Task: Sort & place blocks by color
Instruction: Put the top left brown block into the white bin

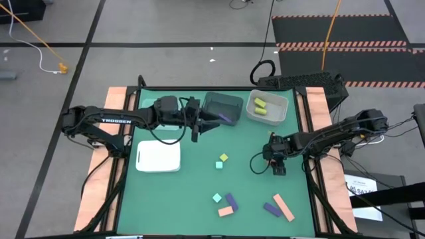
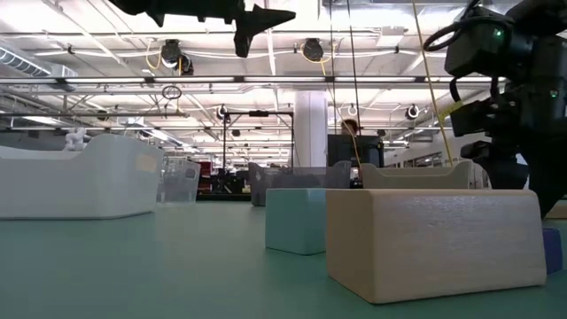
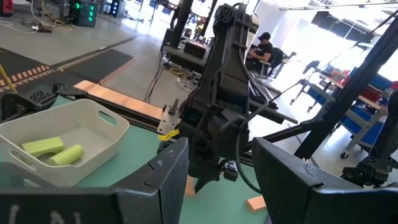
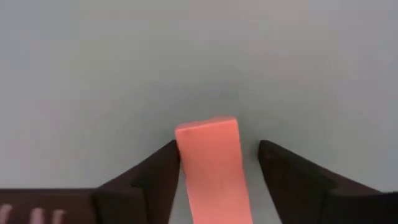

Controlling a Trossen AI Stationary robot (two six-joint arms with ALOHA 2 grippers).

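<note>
table (image 1: 199, 192): green mat, fills the centre of the high view. "trossen" is readable on the left arm (image 1: 109, 120), left of centre.
white tray (image 1: 158, 157), left of centre, nothing visible in it.
dark bin (image 1: 223, 108), upper centre, holds a purple piece (image 1: 226, 119).
white bin (image 1: 267, 108), upper right of centre, holds two yellow-green blocks (image 1: 259, 107).
left hand (image 1: 196, 119) beside the dark bin, fingers part open, nothing between them.
right hand (image 1: 273, 159) low over the mat at right. only the right wrist view shows a salmon block (image 4: 212, 168) between its parted fingers (image 4: 155, 174); cannot tell if gripped.
loose blocks (image 1: 229, 199) lie in the lower centre: teal, yellow, purple, salmon.
</note>
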